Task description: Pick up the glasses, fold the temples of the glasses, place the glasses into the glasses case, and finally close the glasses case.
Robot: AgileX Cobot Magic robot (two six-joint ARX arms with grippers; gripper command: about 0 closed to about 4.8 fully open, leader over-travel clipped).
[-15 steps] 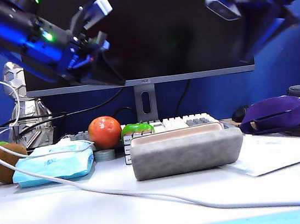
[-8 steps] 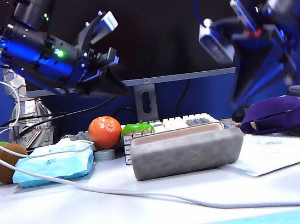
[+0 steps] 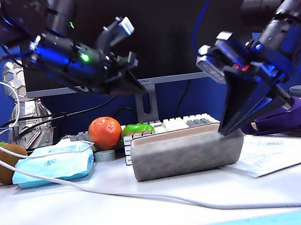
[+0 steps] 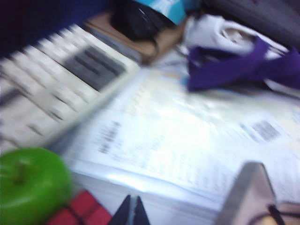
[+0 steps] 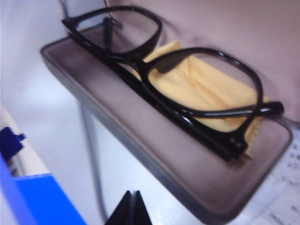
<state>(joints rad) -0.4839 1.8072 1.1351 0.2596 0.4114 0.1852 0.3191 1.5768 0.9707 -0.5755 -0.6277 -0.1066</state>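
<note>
The glasses case point(image 3: 186, 153) lies open in the middle of the table, grey outside, its beige-lined lid point(image 5: 225, 23) standing up. Inside it the black-framed glasses point(image 5: 187, 96) rest on a yellow cloth point(image 5: 201, 86), with the temples point(image 5: 263, 110) folded behind the lenses. My right gripper point(image 3: 223, 131) is shut and empty, its tip beside the case's right end; in the right wrist view the right gripper point(image 5: 132, 193) points at the table just short of the case rim point(image 5: 140, 154). My left gripper point(image 3: 139, 87), also shut and empty, hangs above the case's left part. The left wrist view is blurred, with the left gripper point(image 4: 133, 200) over the table by a corner of the case point(image 4: 248, 187).
Behind the case stand an orange point(image 3: 105, 132), a green apple point(image 3: 136, 129) and a keyboard point(image 3: 188, 121) under a monitor. A light-blue tissue pack point(image 3: 54, 163) and a kiwi point(image 3: 4, 162) lie left. A white cable point(image 3: 151, 198) crosses the front. Papers point(image 3: 278, 154) and a purple strap point(image 3: 284, 114) lie right.
Both arms have come down. The right gripper dropped from the upper right to the case's right end. The left gripper moved lower and to the right.
</note>
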